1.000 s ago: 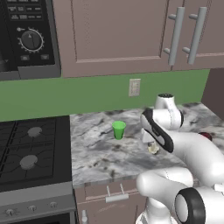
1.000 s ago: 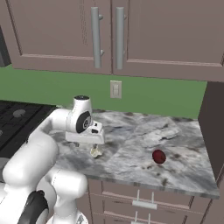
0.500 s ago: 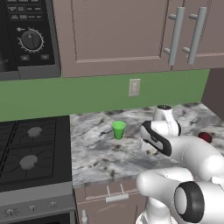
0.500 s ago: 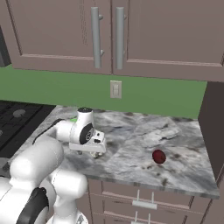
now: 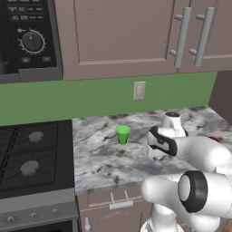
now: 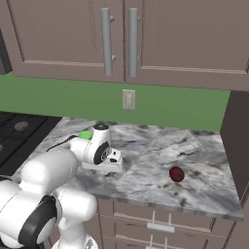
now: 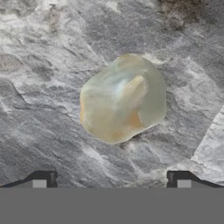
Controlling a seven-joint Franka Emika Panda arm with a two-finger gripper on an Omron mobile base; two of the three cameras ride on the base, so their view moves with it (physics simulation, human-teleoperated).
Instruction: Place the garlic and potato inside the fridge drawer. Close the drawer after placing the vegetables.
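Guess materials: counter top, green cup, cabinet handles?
Counter top: polished stone, likely marble or granite, from the grey-white veining. Green cup: probably plastic, uniform bright matte colour. Cabinet handles: brushed metal look, plain grey bars with soft shading.

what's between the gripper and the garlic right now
Nothing but bare marble counter. In the hand view the garlic lies straight ahead of the gripper, whose tips are spread wide, with no other thing in the gap.

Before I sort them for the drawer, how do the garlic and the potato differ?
The garlic is a pale cream, lumpy bulb; the potato is dark maroon and smoothly rounded. The garlic lies directly under the open gripper; the potato sits apart, farther right on the counter, with nothing near it. Both rest loose on the marble counter, neither grasped yet.
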